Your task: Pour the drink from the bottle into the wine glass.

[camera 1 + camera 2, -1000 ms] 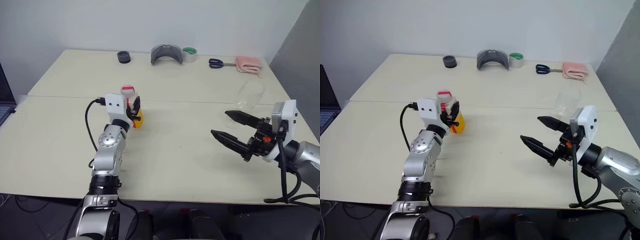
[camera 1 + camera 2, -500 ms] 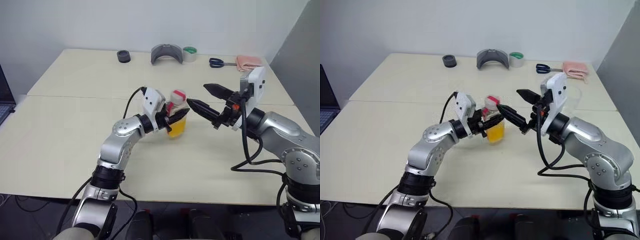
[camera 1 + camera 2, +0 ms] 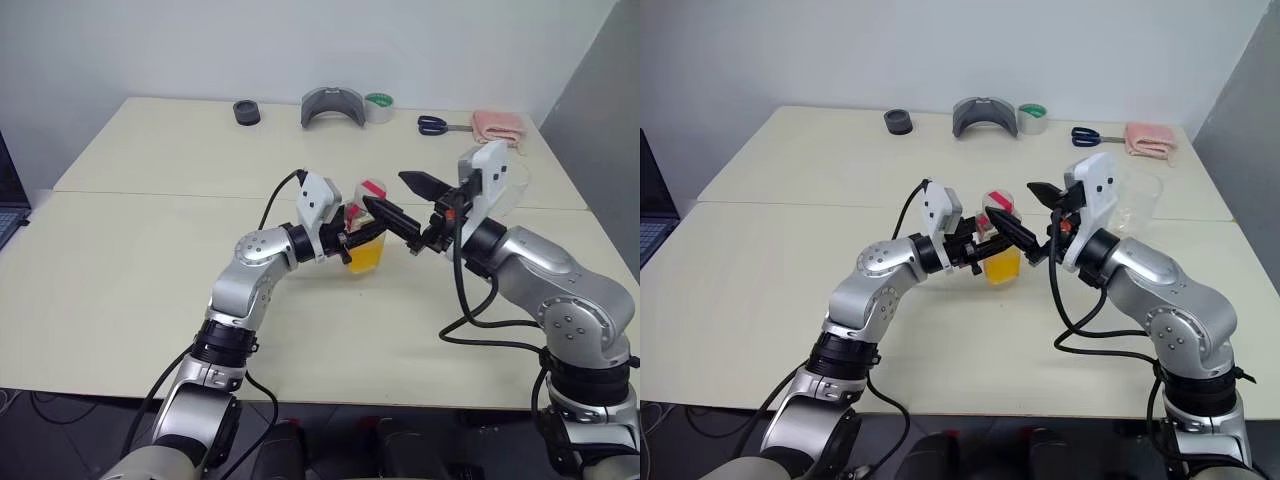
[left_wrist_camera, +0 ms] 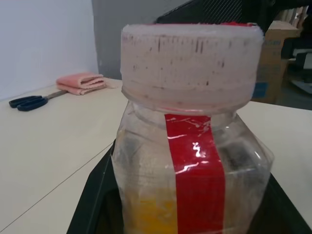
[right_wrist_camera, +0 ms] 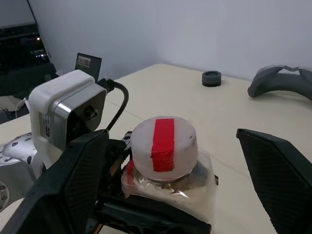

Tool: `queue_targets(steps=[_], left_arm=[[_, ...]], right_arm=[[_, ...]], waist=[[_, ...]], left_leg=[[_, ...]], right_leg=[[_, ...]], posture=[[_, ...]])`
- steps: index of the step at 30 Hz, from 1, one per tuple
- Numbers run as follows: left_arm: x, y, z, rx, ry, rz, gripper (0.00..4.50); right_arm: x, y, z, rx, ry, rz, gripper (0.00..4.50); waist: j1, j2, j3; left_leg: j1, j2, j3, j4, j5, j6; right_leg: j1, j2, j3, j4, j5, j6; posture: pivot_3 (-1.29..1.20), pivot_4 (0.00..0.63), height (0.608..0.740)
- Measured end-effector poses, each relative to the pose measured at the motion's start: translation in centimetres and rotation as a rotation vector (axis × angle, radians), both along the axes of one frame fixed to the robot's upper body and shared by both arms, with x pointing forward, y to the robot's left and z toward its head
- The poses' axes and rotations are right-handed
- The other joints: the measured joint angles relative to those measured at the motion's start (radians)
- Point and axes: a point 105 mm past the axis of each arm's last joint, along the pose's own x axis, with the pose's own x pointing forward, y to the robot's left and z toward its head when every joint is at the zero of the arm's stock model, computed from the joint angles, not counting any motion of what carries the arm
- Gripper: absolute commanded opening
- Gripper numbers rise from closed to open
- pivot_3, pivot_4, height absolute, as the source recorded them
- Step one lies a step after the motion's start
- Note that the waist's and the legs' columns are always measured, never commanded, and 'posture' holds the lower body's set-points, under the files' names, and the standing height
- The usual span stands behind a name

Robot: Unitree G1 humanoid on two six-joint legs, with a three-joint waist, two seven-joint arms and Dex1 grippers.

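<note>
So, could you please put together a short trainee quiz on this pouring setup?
1. True or false: the bottle has its cap on.
2. Which tool holds the bottle: A) left tool, B) right tool?
3. Fill in: the right tool's fingers stand ____ on either side of the cap.

Key: 1 true; 2 A; 3 open. The wine glass stands apart, on the table behind the right arm.
</note>
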Motion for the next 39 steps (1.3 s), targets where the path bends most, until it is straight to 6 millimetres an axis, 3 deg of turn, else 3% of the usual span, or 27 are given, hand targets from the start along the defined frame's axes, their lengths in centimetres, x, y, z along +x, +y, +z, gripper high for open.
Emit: queue_targets(steps=[7,10,16,24,33,37,38,39], left_arm=[[-0.1,-0.2,0.0,-0.005,0.002,-0.005,1.77],[-0.1,-0.2,0.0,-0.004,0.001,-0.004,1.77],[-0.1,-0.1,0.0,-0.002,-0.001,-0.001,1.77],[-0.5,0.2,0.2,0.003,0.006,-0.011,1.77],[-6.0,2.9,3.3,0.036,-0.010,-0.314,1.77],[-6.7,2.9,4.0,0.047,0.020,-0.384,1.77],[-6.7,2.8,4.2,0.055,0.021,-0.392,1.77],[-6.8,2.7,4.2,0.063,0.023,-0.405,1.77]], right_arm=[[0.4,0.5,0.0,-0.013,-0.004,0.022,4.50],[0.5,0.7,0.0,-0.016,-0.007,0.034,3.88],[0.7,0.8,-0.1,-0.018,-0.007,0.044,1.86],[0.5,1.0,0.1,-0.029,-0.015,0.083,1.85],[-2.7,2.6,3.8,-0.170,-0.068,0.630,1.85],[-2.7,2.7,4.5,-0.186,-0.057,0.747,1.85],[-2.7,2.5,4.6,-0.189,-0.061,0.758,2.60],[-2.7,2.4,4.6,-0.199,-0.065,0.760,2.82]], waist=[[0.000,0.000,0.000],[0.000,0.000,0.000],[0.000,0.000,0.000],[-0.002,0.000,0.000],[-0.006,0.003,0.003],[0.000,0.003,0.003],[0.002,0.003,0.003],[0.003,0.003,0.003]], left_leg=[[0.000,0.000,0.000,0.000,0.000,0.000],[0.000,0.000,0.000,0.000,0.000,0.000],[0.000,0.000,0.000,0.000,0.000,0.000],[0.000,0.000,0.000,0.000,0.000,0.000],[0.001,0.001,0.000,0.000,0.000,0.000],[0.000,0.000,-0.001,0.001,0.000,0.000],[-0.001,0.000,-0.001,0.001,0.000,0.000],[-0.001,-0.001,-0.001,0.001,0.000,0.000]], right_leg=[[0.000,0.000,0.000,0.000,0.000,0.000],[0.000,0.000,0.000,0.000,0.000,0.000],[0.000,0.000,0.000,0.000,0.000,0.000],[0.000,0.000,0.000,0.000,0.000,0.000],[0.000,0.000,-0.001,0.000,0.000,0.000],[0.000,0.000,-0.002,0.000,0.000,0.000],[0.000,0.000,-0.002,-0.001,0.000,0.000],[0.000,-0.001,-0.002,-0.001,0.000,0.000]], posture=[[0.00,0.150,0.740],[0.00,0.150,0.740],[0.00,0.150,0.740],[0.00,0.150,0.740],[0.00,0.150,0.740],[0.00,0.150,0.740],[0.00,0.150,0.740],[0.00,0.150,0.740]])
